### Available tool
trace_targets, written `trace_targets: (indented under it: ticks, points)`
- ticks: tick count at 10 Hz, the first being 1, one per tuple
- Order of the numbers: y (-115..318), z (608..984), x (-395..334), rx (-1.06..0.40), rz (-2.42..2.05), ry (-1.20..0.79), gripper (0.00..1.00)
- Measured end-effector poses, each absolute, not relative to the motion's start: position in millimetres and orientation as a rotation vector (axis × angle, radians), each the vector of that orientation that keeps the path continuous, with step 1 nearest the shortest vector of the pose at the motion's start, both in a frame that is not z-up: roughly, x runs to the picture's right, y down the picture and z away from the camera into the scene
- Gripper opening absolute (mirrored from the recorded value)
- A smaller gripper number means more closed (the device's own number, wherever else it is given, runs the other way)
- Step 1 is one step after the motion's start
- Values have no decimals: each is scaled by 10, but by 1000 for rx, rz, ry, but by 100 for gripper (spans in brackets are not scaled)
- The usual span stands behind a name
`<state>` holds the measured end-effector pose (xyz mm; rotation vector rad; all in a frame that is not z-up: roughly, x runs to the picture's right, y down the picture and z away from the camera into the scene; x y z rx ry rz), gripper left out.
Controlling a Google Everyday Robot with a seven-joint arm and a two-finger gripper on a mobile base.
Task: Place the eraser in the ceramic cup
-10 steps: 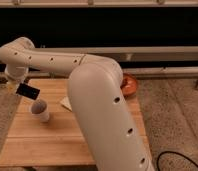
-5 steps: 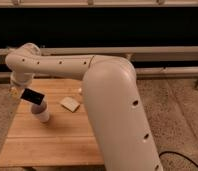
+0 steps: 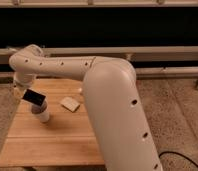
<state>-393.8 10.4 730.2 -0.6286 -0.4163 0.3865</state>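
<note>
— What is the setting?
— One slatted wooden tabletop (image 3: pixel 52 145) on a speckled floor (image 3: pixel 177 110). Behind it is a dark wall with pale bars running across. One dark cable (image 3: pixel 178 154) lies on the floor beyond the near right corner.

— Count the things from the left.
— One pincer (image 3: pixel 25 93), over the left edge, roughly midway between the far and near corners. It is holding the one eraser (image 3: pixel 35 97) by its left end. The eraser is off the tabletop and tilted, with its right end lower.

— And the cup?
— One cup (image 3: pixel 42 115), white and upright, just in from the left edge, right under the eraser's lower end. I cannot tell whether the two touch.

— Anything else?
— One flat tan piece (image 3: pixel 70 103) lies right of the cup and apart from it, toward the tabletop's middle. Then one white arm (image 3: pixel 117 105) rises at the near right corner and reaches along the far edge to the pincer, hiding the tabletop's right side.
</note>
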Motion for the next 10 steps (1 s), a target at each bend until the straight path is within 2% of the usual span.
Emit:
trace_targets:
  ticks: [10]
  points:
    - [150, 7454, -3891, -631, 396, -422, 0]
